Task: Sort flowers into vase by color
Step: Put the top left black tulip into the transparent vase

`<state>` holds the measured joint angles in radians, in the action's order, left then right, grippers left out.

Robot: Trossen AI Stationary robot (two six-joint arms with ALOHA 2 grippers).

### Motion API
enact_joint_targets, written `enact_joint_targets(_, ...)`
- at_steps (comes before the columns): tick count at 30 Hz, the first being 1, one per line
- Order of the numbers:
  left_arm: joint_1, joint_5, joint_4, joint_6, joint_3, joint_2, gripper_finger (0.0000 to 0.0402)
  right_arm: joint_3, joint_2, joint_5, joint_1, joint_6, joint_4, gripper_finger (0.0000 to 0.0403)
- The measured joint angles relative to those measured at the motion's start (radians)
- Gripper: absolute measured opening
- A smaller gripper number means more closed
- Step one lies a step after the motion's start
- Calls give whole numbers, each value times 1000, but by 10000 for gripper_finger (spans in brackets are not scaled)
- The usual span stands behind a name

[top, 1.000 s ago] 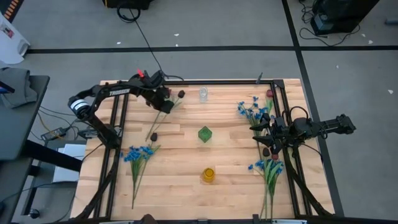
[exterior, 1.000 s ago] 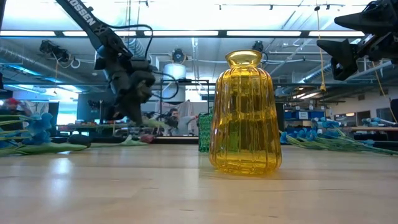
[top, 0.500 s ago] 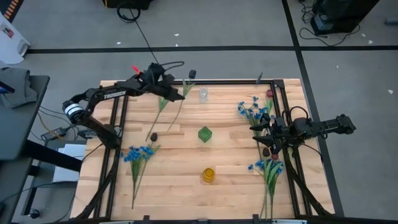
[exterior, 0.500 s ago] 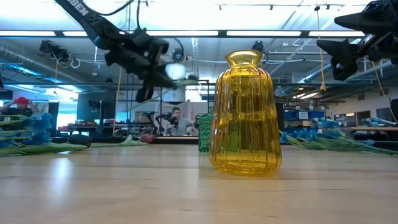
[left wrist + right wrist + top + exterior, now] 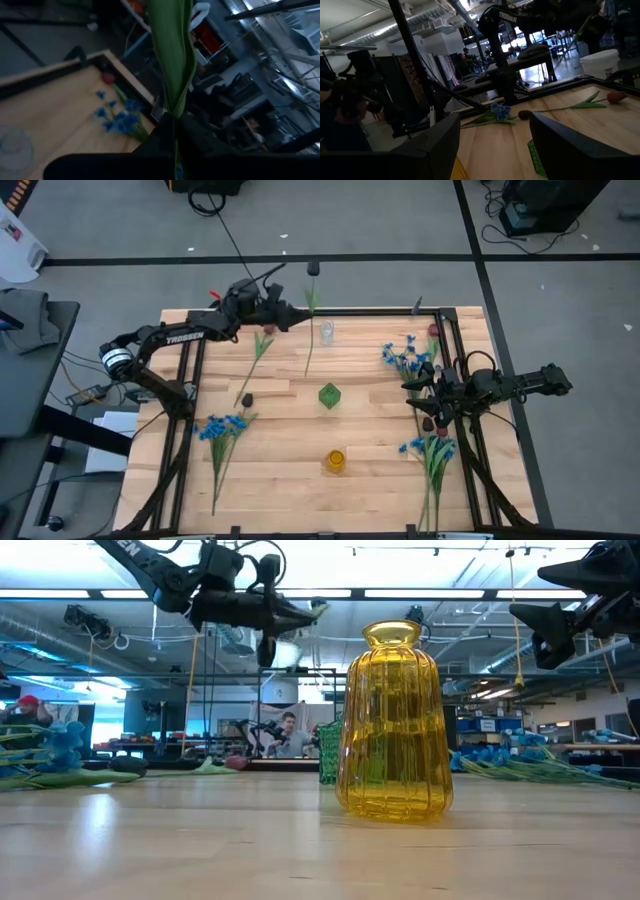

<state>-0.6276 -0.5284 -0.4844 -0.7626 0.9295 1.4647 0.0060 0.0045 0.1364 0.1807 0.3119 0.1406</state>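
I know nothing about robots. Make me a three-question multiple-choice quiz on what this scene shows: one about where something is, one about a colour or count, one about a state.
1. Where is the yellow vase?
A. near front edge, mid-table
B. back left corner
C. on the floor

2. How many vases stand on the table?
A. one
B. three
C. five

3. What is the left gripper doing?
A. resting empty
B. holding a dark-headed flower stem aloft
C. gripping a vase

Answers:
1 A, the high view shows it there.
2 B, yellow, green vase and clear vase.
3 B, the stem hangs from its fingers.
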Motion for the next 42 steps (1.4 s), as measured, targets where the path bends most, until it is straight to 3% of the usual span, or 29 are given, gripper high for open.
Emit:
enact_joint_targets(4,8,69,16,84,16,0,10,0,0,0,0,0,0,249)
enact_joint_targets(13,63,337,231,511,185,0,10,0,0,0,0,0,0,249)
enact_joint_targets(17,61,433,261,575,225,17,10,0,0,0,0,0,0,249)
enact_joint_targets(24,46,400,256,569,293,149,10,0,0,-3,0,0,-1,249)
enact_joint_targets(33,41,347,254,651,491,327,10,0,0,-3,0,0,0,249)
enact_joint_targets(42,-2,326,299,730,598,371,10,0,0,-2,0,0,0,249)
